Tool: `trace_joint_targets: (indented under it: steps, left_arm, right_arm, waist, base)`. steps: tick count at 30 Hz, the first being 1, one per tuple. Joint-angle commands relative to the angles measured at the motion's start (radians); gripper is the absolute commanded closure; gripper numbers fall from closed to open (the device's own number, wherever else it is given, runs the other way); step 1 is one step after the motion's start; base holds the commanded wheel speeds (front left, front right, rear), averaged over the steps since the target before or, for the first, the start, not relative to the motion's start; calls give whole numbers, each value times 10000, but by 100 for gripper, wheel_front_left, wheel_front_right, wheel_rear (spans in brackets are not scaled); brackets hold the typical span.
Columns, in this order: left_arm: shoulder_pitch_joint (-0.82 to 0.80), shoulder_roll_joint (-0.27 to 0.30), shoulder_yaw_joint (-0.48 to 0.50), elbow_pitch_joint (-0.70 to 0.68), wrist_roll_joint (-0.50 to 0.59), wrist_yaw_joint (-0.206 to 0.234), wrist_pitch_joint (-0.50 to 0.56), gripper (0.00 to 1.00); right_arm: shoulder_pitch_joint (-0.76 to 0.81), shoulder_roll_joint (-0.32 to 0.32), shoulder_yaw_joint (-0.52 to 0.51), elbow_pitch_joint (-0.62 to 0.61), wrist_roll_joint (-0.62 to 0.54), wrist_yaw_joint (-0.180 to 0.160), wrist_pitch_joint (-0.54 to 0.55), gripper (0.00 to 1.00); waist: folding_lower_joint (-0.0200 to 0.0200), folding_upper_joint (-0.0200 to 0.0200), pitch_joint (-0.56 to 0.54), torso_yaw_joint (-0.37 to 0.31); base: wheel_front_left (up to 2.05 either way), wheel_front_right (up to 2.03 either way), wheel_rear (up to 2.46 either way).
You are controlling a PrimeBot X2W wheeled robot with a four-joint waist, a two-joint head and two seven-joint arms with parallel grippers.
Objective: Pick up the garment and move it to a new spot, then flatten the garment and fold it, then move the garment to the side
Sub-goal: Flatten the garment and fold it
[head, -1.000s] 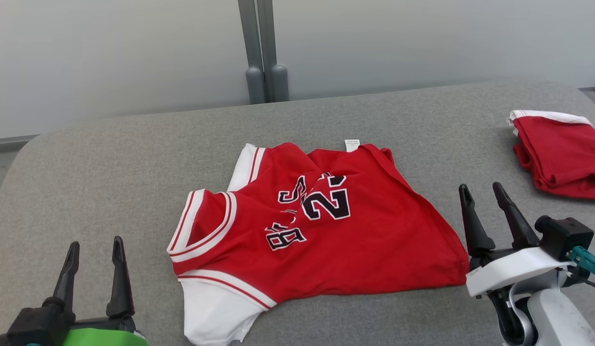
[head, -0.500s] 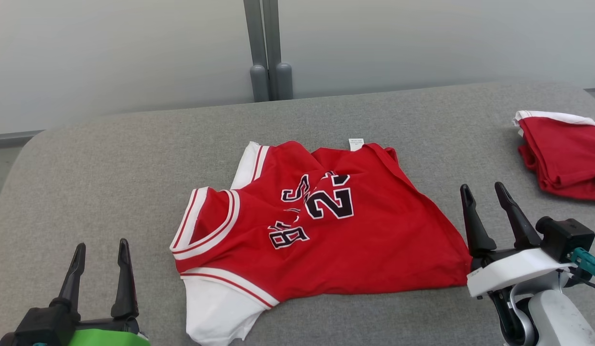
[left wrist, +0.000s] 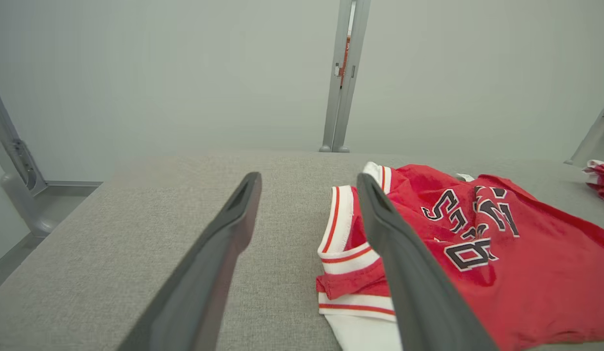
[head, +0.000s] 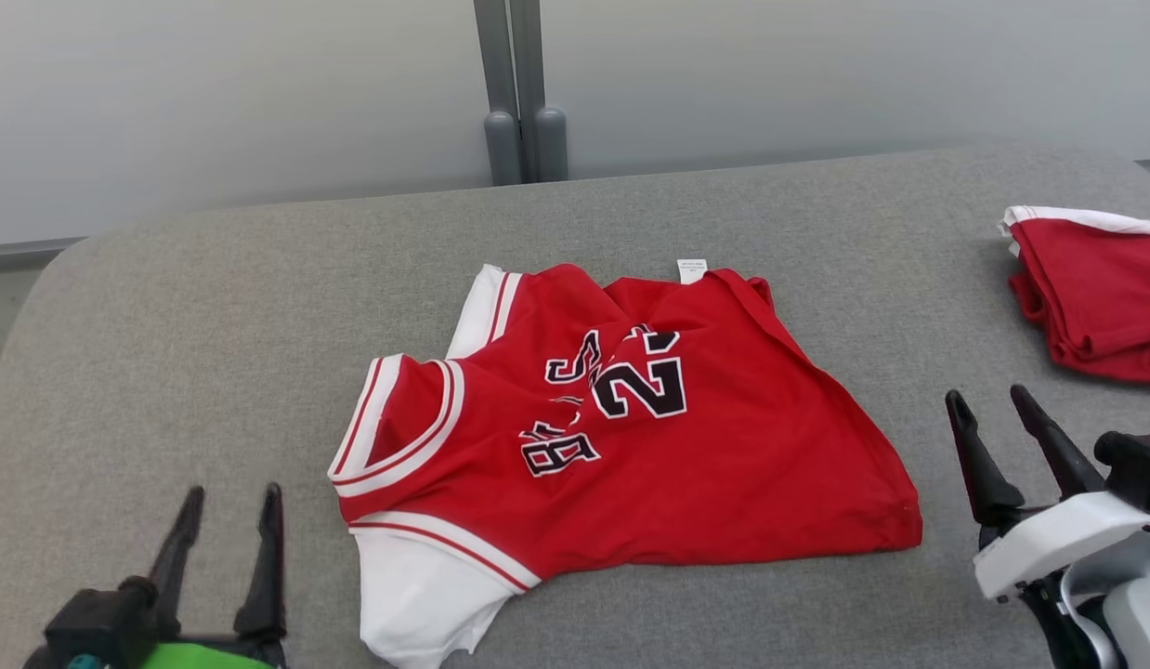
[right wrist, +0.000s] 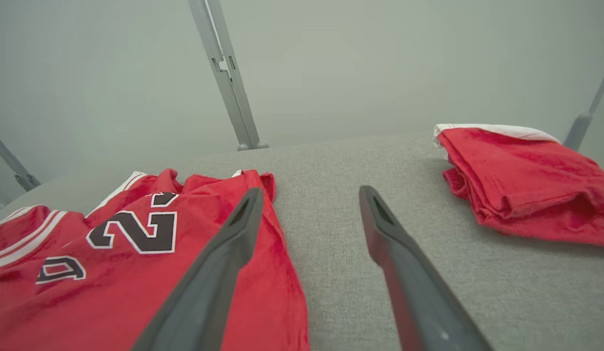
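Nearest, at the lower left of the head view, the left end effector (head: 235,489) stands with its two dark fingers spread wide and nothing between them. It is over bare grey table (head: 213,307), near the striped trim of the garment (head: 631,465) but apart from it. At the lower right, the right end effector (head: 986,393) is likewise spread wide and empty, just beside the garment's near right corner without touching it.

Between the two, in the middle of the table, the garment is a red sleeveless jersey with white and red trim and black, white-edged characters. It lies rumpled rather than flat: a fold runs through the print, so the characters are broken and overlap. A white panel lies at its near left corner, and a small white label (head: 692,269) sticks out at its far edge. In the left wrist view one of that arm's fingers crosses in front of the striped trim; whether it touches cannot be told there.

Farther off, at the right side of the table and well apart from the garment, a folded red cloth (head: 1095,297) with a white edge lies in a stack. Beyond the table's far edge a grey post (head: 521,93) rises against a pale wall (head: 213,111).
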State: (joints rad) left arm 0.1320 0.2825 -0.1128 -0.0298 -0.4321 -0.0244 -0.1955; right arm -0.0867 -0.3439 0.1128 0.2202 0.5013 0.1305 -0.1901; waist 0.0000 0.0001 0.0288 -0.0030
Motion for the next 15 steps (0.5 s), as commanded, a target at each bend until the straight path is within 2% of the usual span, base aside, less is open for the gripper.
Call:
trace_joint_targets:
  steps: [1, 4, 9, 15]
  left_arm:
    - [323, 148, -132, -35, -154, -155, 407, 0]
    - [698, 463, -439, -281, -757, -416, 1983, 0]
    - [1031, 678, -766, -763, -1360, -349, 3746, 0]
    - [1143, 750, -1007, -716, -1722, -193, 4863, 0]
  right_arm:
    - [143, -243, 26, -55, 216, 3, 193, 0]
    - [483, -834, 380, -113, 941, 5, 982, 0]
    - [868, -1175, 1182, -87, 2425, 3, 2674, 0]
    - [534, -1085, 1638, 257, 2442, 5, 2825, 0]
  waist:
    - [0, -1, 18, 17]
    - [0, -1, 74, 57]
    - [0, -1, 194, 162]
    - [0, -1, 332, 219]
  base:
    - [0, 0, 0]
    - [0, 0, 0]
    - [0, 0, 0]
    - [0, 0, 0]
